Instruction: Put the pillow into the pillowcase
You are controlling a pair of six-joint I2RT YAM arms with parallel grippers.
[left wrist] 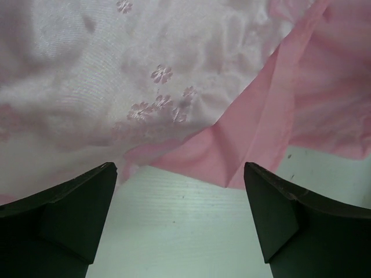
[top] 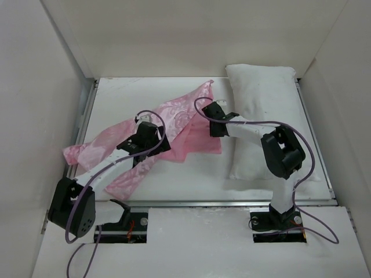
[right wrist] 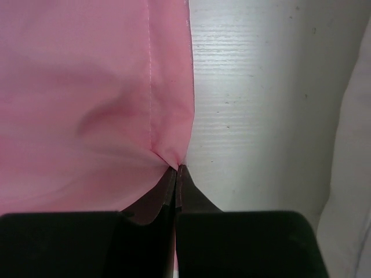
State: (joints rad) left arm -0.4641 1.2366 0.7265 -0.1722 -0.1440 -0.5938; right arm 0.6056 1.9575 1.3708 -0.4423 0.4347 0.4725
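The pink pillowcase [top: 179, 110] is lying spread out and wrinkly on the white table [top: 174, 179]. It is stretching from the left side up toward the middle at the back. It is looking shiny, and in the left wrist view small flowers are showing on the cloth [left wrist: 162, 75].

The white pillow [top: 261, 98] is lying on the right side of the table, with its long way pointing away from the arms. It is sitting outside the pillowcase, just beside the pink cloth's right edge. None of it is inside.

The right gripper [top: 211, 113] is reaching over to the right edge of the pillowcase. In its own view the right gripper [right wrist: 177, 169] is squeezing all the way closed, and it is pinching a tiny corner of the pink cloth [right wrist: 87, 87] at its tips (the cloth is puckering right where the tips are meeting). The bare table [right wrist: 249, 87] is showing beside it, and the pillow [right wrist: 353, 174] is peeking in at the far right.

The left gripper [top: 146, 134] is hanging over the middle of the pillowcase. In its own view the left gripper [left wrist: 179, 174] is standing wide open. Nothing is sitting between its two fingers. A folded pink edge is lying just past the tips, with bare table [left wrist: 185, 231] under them.
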